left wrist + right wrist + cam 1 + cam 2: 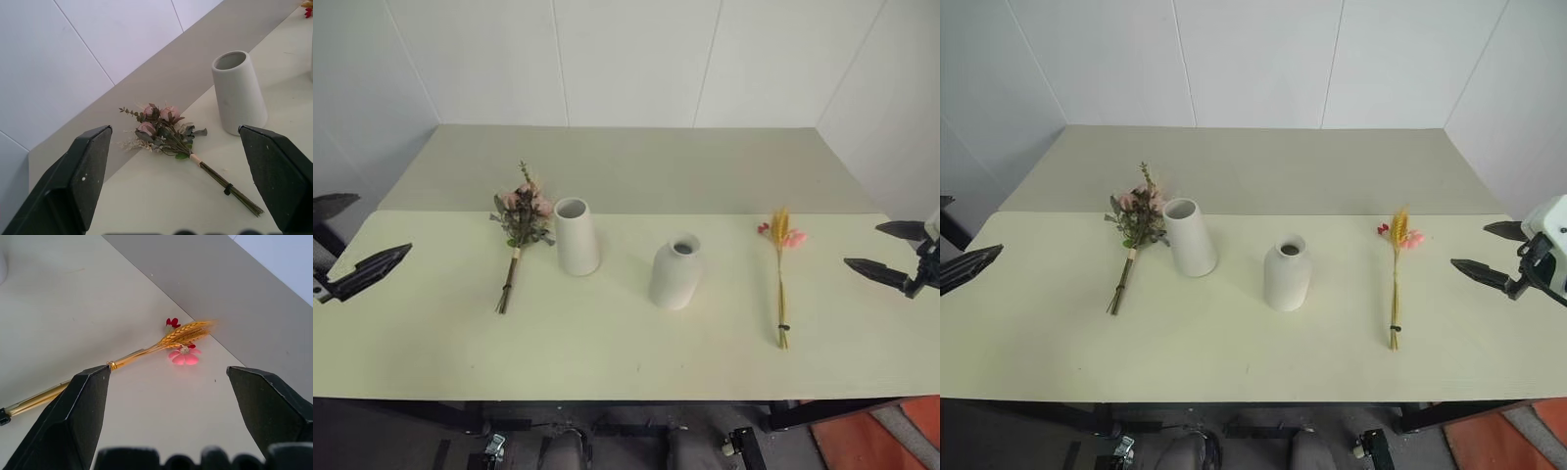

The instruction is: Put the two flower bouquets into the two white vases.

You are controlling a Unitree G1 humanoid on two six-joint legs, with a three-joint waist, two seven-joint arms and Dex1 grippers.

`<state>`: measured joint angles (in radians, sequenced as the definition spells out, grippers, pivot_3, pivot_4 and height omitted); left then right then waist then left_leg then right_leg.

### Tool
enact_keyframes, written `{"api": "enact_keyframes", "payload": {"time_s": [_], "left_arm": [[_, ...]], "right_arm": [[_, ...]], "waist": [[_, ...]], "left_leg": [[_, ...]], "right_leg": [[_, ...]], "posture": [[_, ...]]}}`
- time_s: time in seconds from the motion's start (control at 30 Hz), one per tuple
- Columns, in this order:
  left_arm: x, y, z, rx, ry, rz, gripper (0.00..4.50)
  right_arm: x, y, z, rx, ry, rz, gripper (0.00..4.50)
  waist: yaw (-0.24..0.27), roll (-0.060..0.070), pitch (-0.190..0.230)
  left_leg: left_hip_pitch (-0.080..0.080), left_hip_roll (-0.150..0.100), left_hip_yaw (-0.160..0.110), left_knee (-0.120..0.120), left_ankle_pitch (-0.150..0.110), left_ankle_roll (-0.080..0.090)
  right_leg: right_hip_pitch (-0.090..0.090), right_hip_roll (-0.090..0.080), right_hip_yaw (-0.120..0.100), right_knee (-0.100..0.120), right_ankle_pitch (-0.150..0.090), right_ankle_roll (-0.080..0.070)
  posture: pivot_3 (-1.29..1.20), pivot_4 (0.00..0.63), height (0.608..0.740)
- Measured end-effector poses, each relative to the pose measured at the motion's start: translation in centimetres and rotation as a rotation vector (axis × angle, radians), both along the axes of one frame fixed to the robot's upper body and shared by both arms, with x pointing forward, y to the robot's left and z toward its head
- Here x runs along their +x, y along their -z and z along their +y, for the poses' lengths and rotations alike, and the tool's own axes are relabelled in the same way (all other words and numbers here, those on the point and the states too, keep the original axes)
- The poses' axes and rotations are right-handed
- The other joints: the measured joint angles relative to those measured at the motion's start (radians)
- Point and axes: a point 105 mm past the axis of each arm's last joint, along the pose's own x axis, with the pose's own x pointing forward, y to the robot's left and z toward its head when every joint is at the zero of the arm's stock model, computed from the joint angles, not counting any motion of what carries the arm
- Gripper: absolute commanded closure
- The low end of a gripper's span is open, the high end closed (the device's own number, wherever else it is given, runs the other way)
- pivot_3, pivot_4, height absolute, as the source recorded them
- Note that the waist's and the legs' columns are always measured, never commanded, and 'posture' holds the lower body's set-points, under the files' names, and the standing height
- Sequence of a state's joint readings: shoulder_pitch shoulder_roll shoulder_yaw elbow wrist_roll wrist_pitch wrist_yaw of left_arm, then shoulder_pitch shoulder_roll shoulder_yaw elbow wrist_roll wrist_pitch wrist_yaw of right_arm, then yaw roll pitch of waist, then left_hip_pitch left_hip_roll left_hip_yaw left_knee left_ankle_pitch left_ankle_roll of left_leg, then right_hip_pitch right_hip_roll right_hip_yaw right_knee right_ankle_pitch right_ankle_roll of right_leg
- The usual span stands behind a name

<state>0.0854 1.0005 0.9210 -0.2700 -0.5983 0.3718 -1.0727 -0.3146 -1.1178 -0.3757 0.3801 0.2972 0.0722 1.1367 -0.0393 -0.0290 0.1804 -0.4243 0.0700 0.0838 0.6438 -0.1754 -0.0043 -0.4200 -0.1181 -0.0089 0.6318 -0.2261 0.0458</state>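
Spanning most of the head views: pale yellow-green table (607,343), meeting a grey-beige surface (626,166) behind and white wall panels (626,59) across the top. Standing left of centre: tapered white vase (577,236), upright, wide mouth up. Standing just right of centre and slightly nearer the bottom edge: rounded white vase (675,273), narrow neck, upright, apart from the tapered one. Lying flat just left of the tapered vase: rose bouquet (517,235), blooms toward the top of the frame, stems toward the bottom, leaves close to the vase wall; touching or not, unclear. Lying flat in the right third, well apart from both vases: wheat sprig (780,274), golden head, pink puff and red bits at the upper end, thin stem running down-frame. Hovering at the left edge, off the table's side: left gripper (342,240), fingers spread wide, holding nothing; framing the rose bouquet and tapered vase in its wrist view. Hovering at the right edge: right gripper (889,250), fingers likewise spread wide, empty; framing the wheat sprig's head in its wrist view.
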Motion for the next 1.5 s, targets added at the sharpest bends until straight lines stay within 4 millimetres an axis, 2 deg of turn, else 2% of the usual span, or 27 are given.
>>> {"api": "enact_keyframes", "payload": {"time_s": [0.27, 0.43, 0.53, 0.6, 0.7, 0.8, 0.93, 1.07, 1.17, 1.33, 1.5], "left_arm": [[0.0, 0.5, -0.3, -0.023, 0.027, 0.026, 0.00], [0.3, 0.2, -0.5, -0.020, 0.048, 0.027, 0.00], [0.4, 0.1, -0.5, -0.023, 0.051, 0.027, 0.00], [0.6, 0.2, -0.7, -0.024, 0.060, 0.031, 0.00], [1.1, 0.5, -1.6, -0.025, 0.101, 0.041, 0.00], [2.2, 0.0, -4.4, -0.052, 0.241, 0.022, 0.00], [3.3, 0.0, -8.3, -0.021, 0.408, 0.033, 0.00], [4.5, 1.0, -10.6, 0.022, 0.498, 0.071, 0.00], [5.2, 1.8, -11.0, 0.038, 0.508, 0.094, 0.00], [5.5, 1.7, -11.3, 0.039, 0.532, 0.091, 0.00], [5.4, 1.6, -11.3, 0.045, 0.537, 0.079, 0.00]], "right_arm": [[-1.2, -0.4, -0.7, -0.031, 0.026, 0.006, 0.04], [-1.6, 0.0, -0.5, -0.044, 0.026, 0.019, 0.04], [-1.6, 0.0, -0.3, 0.015, 0.039, 0.040, 0.04], [-1.1, -0.5, 0.2, 0.070, 0.038, 0.041, 0.04], [0.3, -1.1, 2.0, 0.117, 0.013, 0.078, 0.04], [3.0, -1.0, 3.1, 0.144, 0.085, 0.137, 0.04], [5.5, 0.8, 3.3, 0.185, 0.247, 0.291, 0.04], [6.3, 2.3, 5.0, 0.211, 0.288, 0.457, 0.04], [6.8, 2.9, 5.7, 0.242, 0.331, 0.505, 0.04], [7.3, 4.5, 6.4, 0.252, 0.402, 0.555, 0.04], [7.5, 6.1, 6.0, 0.229, 0.469, 0.593, 0.04]], "waist": [[0.001, 0.000, 0.000], [0.002, 0.000, 0.000], [-0.001, 0.000, 0.000], [-0.003, 0.000, 0.000], [-0.005, 0.000, 0.000], [-0.003, -0.001, -0.001], [0.006, -0.001, -0.001], [0.010, -0.001, -0.001], [0.009, -0.001, -0.001], [0.017, -0.001, -0.001], [0.022, -0.001, -0.001]], "left_leg": [[0.000, 0.000, 0.000, 0.000, 0.000, 0.000], [0.000, 0.000, 0.000, 0.000, 0.000, 0.000], [0.000, 0.000, 0.000, 0.000, 0.000, 0.000], [0.000, 0.000, 0.000, 0.000, 0.000, 0.000], [0.001, 0.001, 0.000, 0.000, 0.000, 0.000], [0.000, 0.001, 0.000, 0.000, 0.000, 0.000], [-0.003, 0.001, -0.001, 0.000, 0.000, 0.000], [-0.006, 0.001, -0.001, 0.000, 0.000, 0.000], [-0.008, 0.001, -0.001, 0.000, 0.000, 0.000], [-0.008, 0.001, -0.001, 0.001, 0.000, 0.000], [-0.007, 0.001, -0.001, 0.002, 0.000, 0.000]], "right_leg": [[0.000, 0.000, 0.000, 0.000, 0.000, 0.000], [0.000, 0.000, 0.000, 0.000, 0.000, 0.000], [0.000, 0.000, 0.001, 0.000, 0.000, 0.000], [0.000, 0.001, 0.001, 0.000, 0.001, -0.001], [-0.001, 0.002, 0.002, 0.000, 0.001, -0.003], [-0.001, 0.003, 0.003, -0.001, 0.001, -0.006], [-0.003, 0.005, 0.005, -0.001, 0.008, -0.008], [-0.006, 0.006, 0.005, -0.002, 0.007, -0.007], [-0.007, 0.006, 0.006, -0.002, 0.007, -0.007], [-0.007, 0.006, 0.006, -0.002, 0.008, -0.006], [-0.006, 0.006, 0.006, -0.002, 0.008, -0.006]], "posture": [[0.00, 0.150, 0.740], [0.00, 0.150, 0.740], [0.00, 0.150, 0.740], [0.00, 0.150, 0.740], [0.00, 0.150, 0.740], [0.00, 0.150, 0.740], [0.00, 0.150, 0.740], [0.00, 0.150, 0.740], [0.00, 0.150, 0.740], [0.00, 0.150, 0.740], [0.00, 0.150, 0.740]]}}
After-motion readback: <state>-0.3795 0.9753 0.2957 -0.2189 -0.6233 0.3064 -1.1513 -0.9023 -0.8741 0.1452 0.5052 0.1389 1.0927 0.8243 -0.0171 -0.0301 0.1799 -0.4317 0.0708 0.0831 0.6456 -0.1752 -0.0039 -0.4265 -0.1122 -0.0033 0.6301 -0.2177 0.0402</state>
